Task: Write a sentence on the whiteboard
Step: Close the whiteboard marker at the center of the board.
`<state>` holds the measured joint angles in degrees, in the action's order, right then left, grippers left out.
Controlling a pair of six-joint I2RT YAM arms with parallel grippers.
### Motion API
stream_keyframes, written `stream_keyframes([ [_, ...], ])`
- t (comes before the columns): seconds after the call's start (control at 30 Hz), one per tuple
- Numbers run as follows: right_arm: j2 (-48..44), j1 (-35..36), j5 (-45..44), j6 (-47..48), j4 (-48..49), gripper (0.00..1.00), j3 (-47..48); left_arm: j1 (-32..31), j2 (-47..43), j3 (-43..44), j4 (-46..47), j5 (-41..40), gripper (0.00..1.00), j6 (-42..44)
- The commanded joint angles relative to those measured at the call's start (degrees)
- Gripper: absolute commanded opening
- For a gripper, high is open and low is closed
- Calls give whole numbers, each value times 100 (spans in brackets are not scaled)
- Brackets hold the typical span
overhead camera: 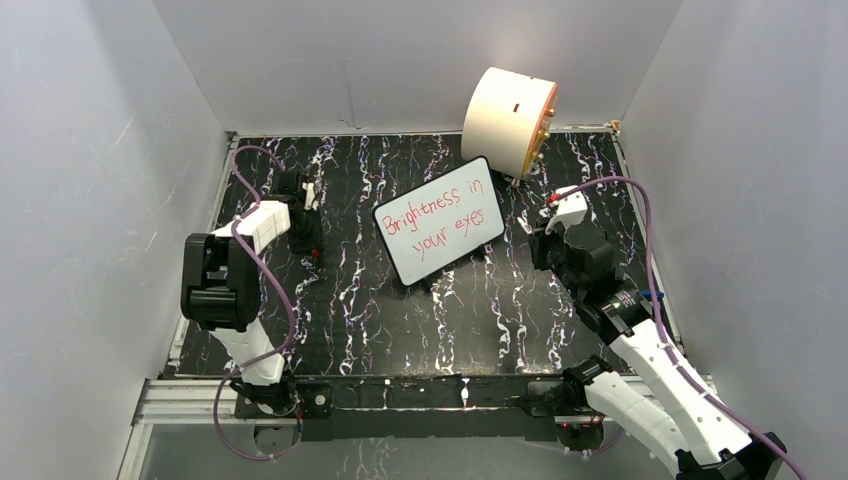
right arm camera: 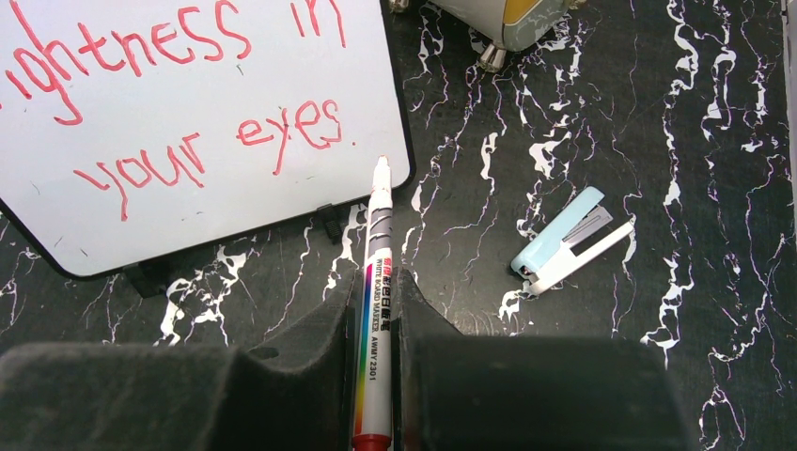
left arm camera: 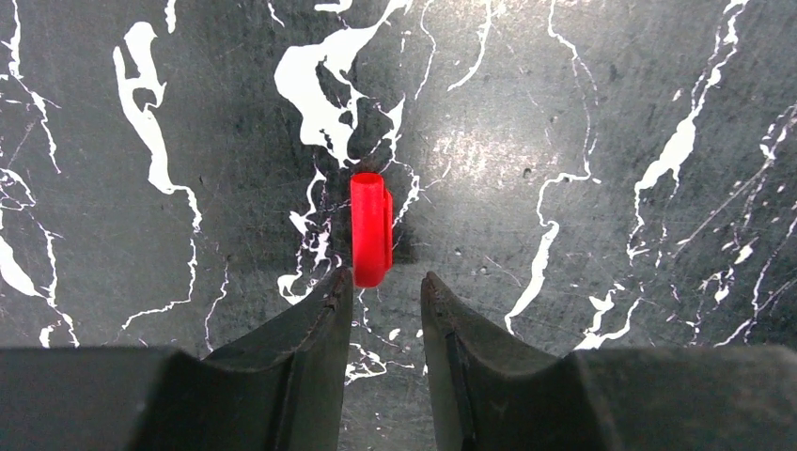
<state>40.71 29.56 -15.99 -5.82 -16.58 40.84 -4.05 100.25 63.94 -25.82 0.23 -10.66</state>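
Tabletop (overhead camera: 350,330): whiteboard (right arm camera: 235,207) ahead of right tool (right arm camera: 376,282).

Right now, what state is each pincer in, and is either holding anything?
Left pincer: open, red marker cap at its tips, not clamped.
Right pincer: shut on the uncapped whiteboard marker.

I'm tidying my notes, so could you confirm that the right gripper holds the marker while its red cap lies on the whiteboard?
Not quite: the red cap lies on the marbled table, just ahead of the left gripper, not on the whiteboard; the left wrist view shows it. The right gripper does hold the marker.
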Motion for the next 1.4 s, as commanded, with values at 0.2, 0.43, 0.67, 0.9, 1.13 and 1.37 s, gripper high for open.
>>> stream_keyframes([
  [0.2,-22,-29,-64,-24,287,0,94,216,264,222,-101,172,31,139],
  [0.43,-18,-29,-62,-24,304,0,91,387,614,206,-86,706,30,242],
  [0.67,-54,-29,-28,-24,329,0,65,380,783,186,-164,788,29,326],
  [0.9,-122,-34,-3,-24,314,0,73,154,711,66,-247,367,26,386],
  [1.13,-164,-34,49,-30,333,0,49,-137,835,66,-345,180,22,415],
  [1.37,-173,-32,194,-18,342,0,20,-429,943,21,-452,197,16,492],
])
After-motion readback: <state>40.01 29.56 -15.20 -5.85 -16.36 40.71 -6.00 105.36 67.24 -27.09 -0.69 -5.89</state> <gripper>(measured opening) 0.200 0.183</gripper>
